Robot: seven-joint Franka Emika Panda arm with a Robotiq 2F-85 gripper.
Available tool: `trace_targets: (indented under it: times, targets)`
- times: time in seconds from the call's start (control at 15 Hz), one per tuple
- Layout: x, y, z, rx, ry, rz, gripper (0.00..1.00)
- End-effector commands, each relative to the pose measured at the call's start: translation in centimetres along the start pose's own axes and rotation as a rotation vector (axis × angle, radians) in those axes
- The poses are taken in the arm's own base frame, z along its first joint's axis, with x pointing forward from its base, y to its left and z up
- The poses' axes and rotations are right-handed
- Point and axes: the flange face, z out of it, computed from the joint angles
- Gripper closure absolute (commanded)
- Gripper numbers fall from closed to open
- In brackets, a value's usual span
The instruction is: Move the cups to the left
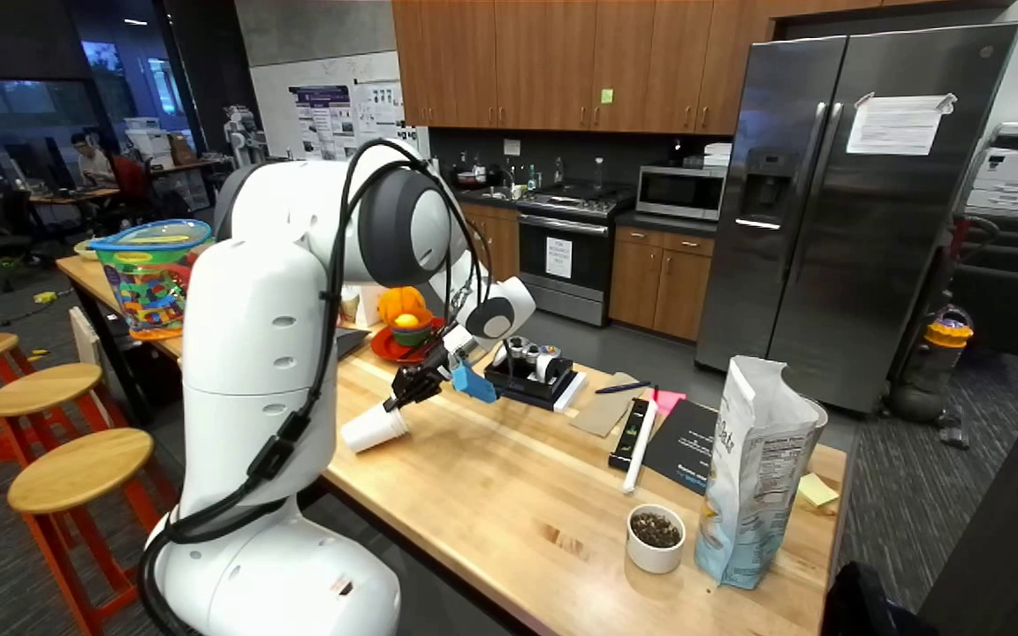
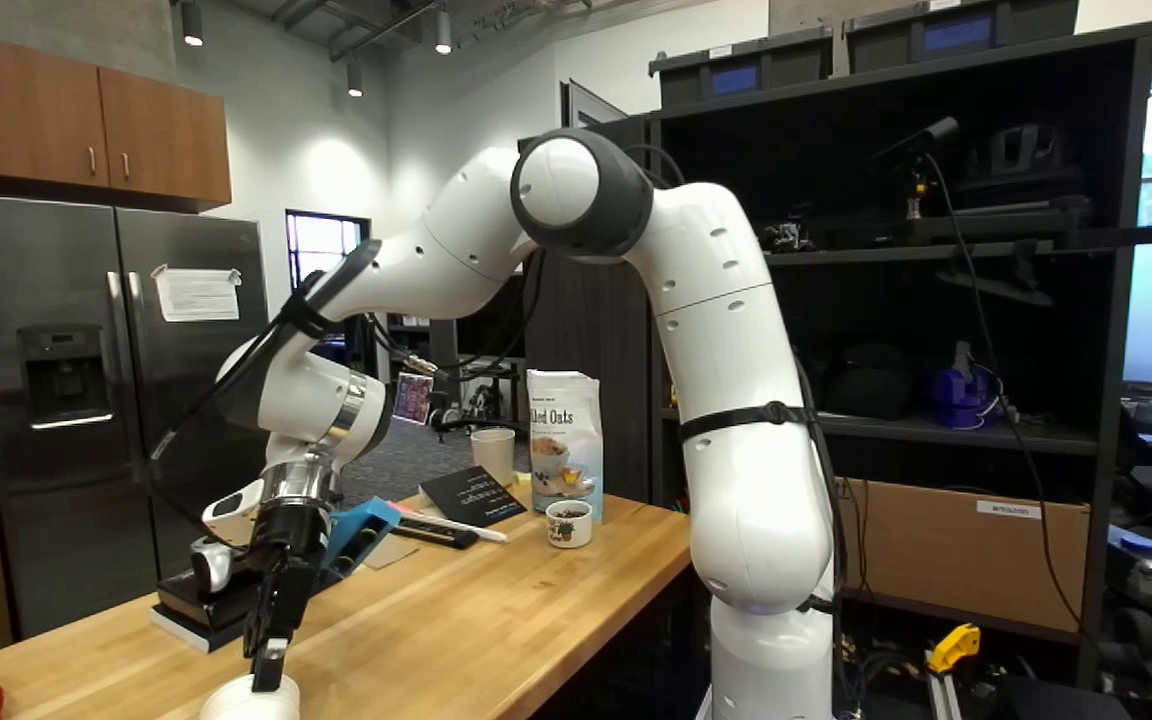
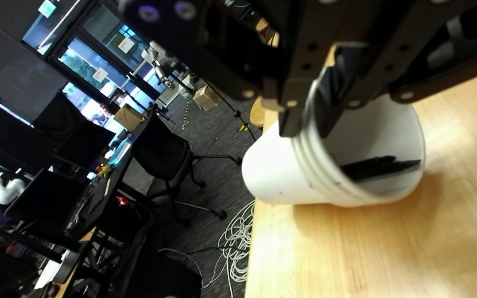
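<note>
Claw [image 1: 391, 405]: in an exterior view, a white cup [image 1: 370, 431] is pinched by its rim.
White cup: it is held tipped over, near the long edge of the wooden table [image 1: 474, 495], by the foot of the robot arm [image 1: 253, 318]; whether the wood is touched cannot be told.
Short cup [image 1: 652, 553]: filled with dark bits, it is set near a corner of that long edge, just beside an oat bag [image 1: 748, 477].
Tall cup [image 2: 493, 452]: in an exterior view, it is seen near the oat bag and the table's short edge.
Fingers [image 3: 290, 124]: in the wrist view, the white cup's side is pressed between them, one outside, one inside.
Dark things [image 3: 373, 167]: they are seen inside the white cup.
</note>
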Motion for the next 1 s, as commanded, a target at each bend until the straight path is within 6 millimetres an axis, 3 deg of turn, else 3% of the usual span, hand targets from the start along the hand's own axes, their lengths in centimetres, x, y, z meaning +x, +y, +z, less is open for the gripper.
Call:
trace_targets:
  times: [0.0, 0.27, 0.93]
  targets:
    - [-0.7, -0.7, -0.5, -0.008, 0.024, 0.037, 1.00]
    - [-0.8, -1.3, -1.1, -0.044, 0.025, 0.047, 0.98]
    - [3.1, -6.8, -6.2, -0.326, -0.163, 0.093, 0.99]
